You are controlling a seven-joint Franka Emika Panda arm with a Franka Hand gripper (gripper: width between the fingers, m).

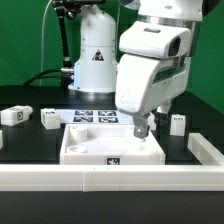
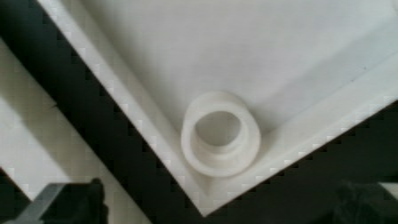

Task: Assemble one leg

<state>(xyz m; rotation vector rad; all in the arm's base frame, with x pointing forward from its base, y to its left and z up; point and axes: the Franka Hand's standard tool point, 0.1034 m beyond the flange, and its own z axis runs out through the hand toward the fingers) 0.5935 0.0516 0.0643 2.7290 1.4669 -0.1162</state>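
Note:
The white square tabletop tray (image 1: 110, 148) lies flat in the middle of the black table. My gripper (image 1: 143, 126) hangs over the tray's near corner on the exterior view's right. In the wrist view that corner fills the picture, with its round socket (image 2: 222, 133) right under the gripper (image 2: 217, 206). Both dark fingertips (image 2: 71, 202) stand wide apart with nothing between them. Four legs, small white posts with tags, are on the table: three on the exterior view's left (image 1: 14, 116) (image 1: 48, 119) and one on the right (image 1: 178, 124).
The marker board (image 1: 95, 114) lies behind the tray, in front of the robot base. A low white rail runs along the front edge (image 1: 100, 181) and up the exterior view's right side (image 1: 205, 150).

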